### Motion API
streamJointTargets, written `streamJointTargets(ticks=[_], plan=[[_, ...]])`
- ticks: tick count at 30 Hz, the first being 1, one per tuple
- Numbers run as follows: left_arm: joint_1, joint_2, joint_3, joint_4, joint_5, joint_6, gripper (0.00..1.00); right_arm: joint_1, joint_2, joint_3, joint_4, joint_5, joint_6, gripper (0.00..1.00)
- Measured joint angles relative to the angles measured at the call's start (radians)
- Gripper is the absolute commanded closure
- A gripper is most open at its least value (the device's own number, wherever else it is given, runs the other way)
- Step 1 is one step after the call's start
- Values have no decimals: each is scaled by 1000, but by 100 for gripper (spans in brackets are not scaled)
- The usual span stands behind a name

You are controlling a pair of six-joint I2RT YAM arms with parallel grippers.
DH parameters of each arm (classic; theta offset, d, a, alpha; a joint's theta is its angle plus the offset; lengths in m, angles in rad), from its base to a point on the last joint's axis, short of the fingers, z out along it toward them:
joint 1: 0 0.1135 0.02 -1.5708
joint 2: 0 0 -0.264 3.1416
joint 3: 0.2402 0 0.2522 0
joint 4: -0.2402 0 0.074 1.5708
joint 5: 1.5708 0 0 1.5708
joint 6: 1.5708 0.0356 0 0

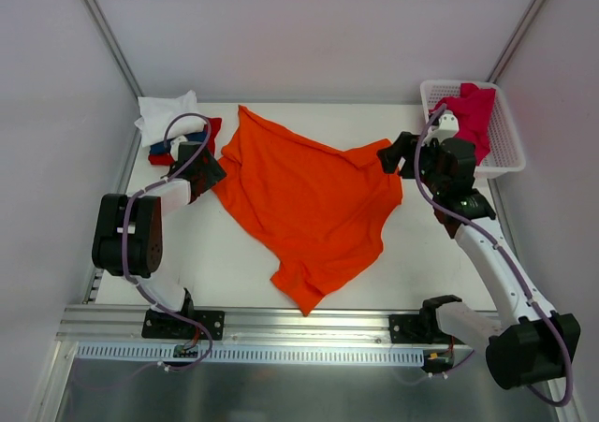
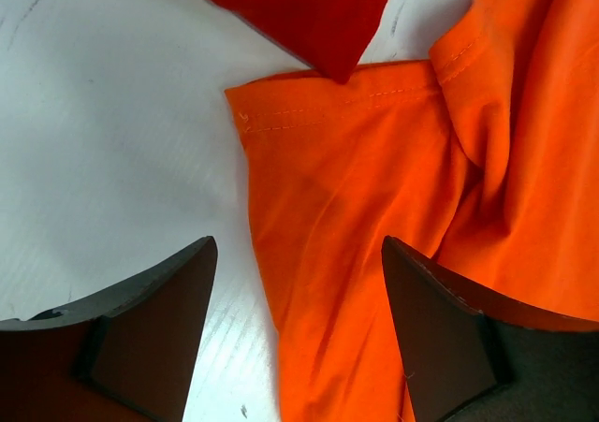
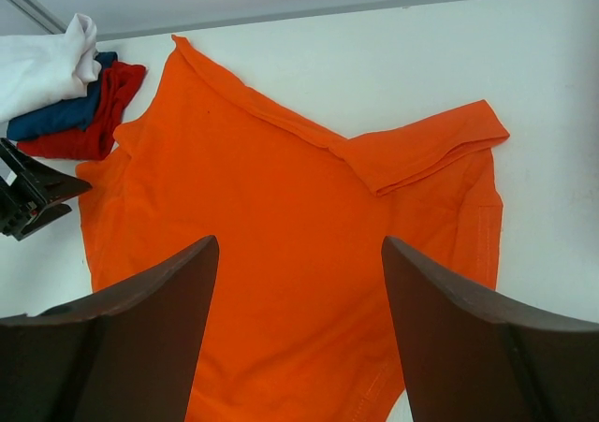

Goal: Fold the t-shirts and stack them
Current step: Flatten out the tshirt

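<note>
A large orange t-shirt [image 1: 309, 202] lies spread and rumpled on the white table, one sleeve folded over [image 3: 421, 146]. My left gripper [image 1: 213, 171] is open just above its left sleeve edge [image 2: 356, 216]. My right gripper [image 1: 391, 153] is open above the shirt's right side [image 3: 281, 254], holding nothing. A stack of white [image 1: 167, 113], dark blue [image 1: 168, 146] and red [image 1: 211, 130] folded t-shirts sits at the back left; it also shows in the right wrist view [image 3: 65, 104]. A crimson-pink t-shirt [image 1: 473, 113] lies in the basket.
A white lattice basket [image 1: 501, 141] stands at the back right corner. A corner of the red t-shirt [image 2: 309, 20] lies close beyond the left gripper. The table's metal rail [image 1: 281, 324] runs along the front edge.
</note>
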Motion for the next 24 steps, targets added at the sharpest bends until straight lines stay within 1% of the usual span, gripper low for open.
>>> streamJointTargets(ticks=[8,9,18,21,24], plan=[[13,4,-2,9,10,-23,32,0,-8,0,0,-14,13,26],[17,4,-3,9,9,-24,34,0,-9,0,0,-16,15,26],[52,4,-23,-10,-8,-58,35,0,-42,0,0,-26,23,26],[52,4,-22,-28,-17,-76,41,0,-56,0,0,-30,27,26],[52,15,-14,-44,-19,-86,43,0,-71,-6,0,-39,34,26]])
